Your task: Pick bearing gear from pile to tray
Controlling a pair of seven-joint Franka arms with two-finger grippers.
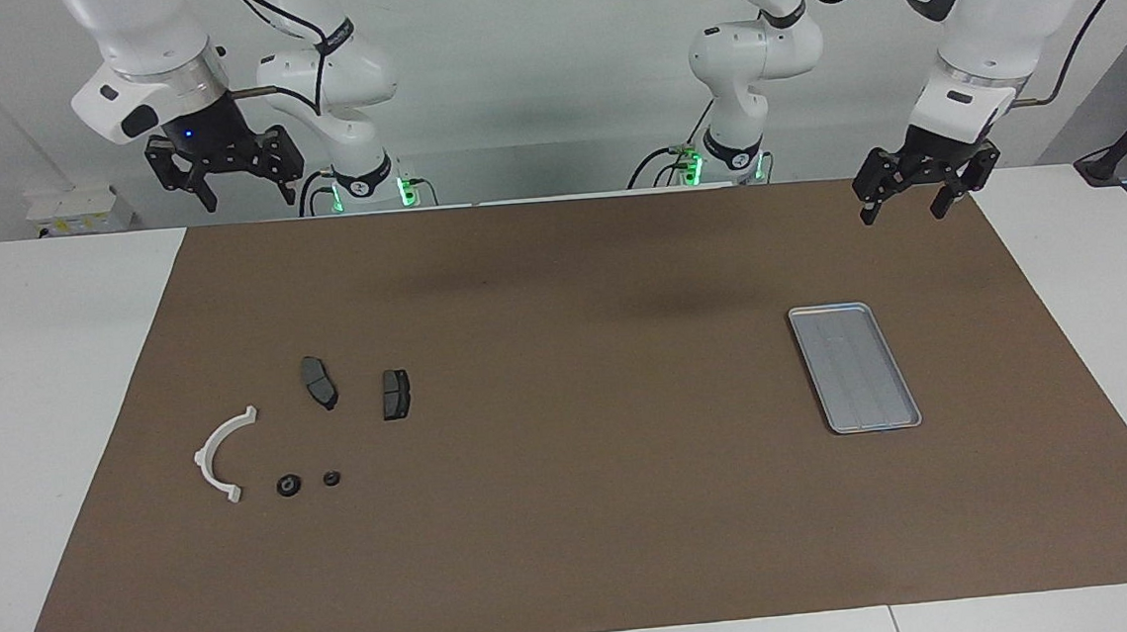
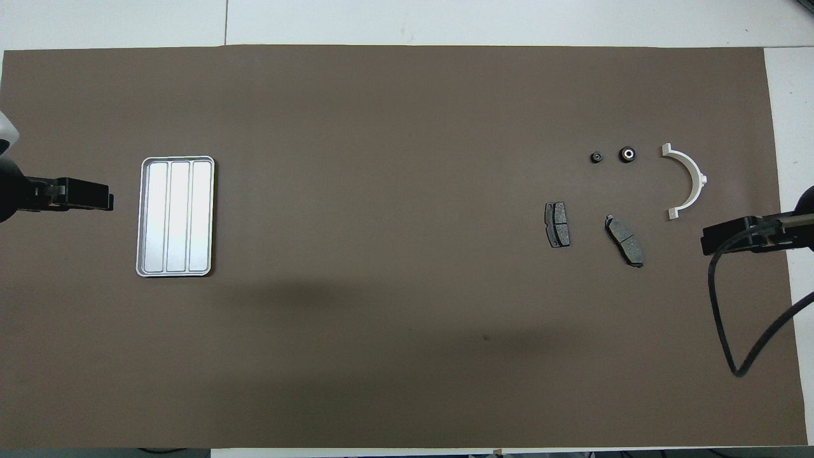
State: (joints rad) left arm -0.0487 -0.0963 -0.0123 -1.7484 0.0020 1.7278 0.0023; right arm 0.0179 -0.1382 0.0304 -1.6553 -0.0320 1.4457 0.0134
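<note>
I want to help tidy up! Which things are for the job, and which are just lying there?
For the job:
- two small black round pieces
- tray

Just lying about:
- white arc
- two brake pads
</note>
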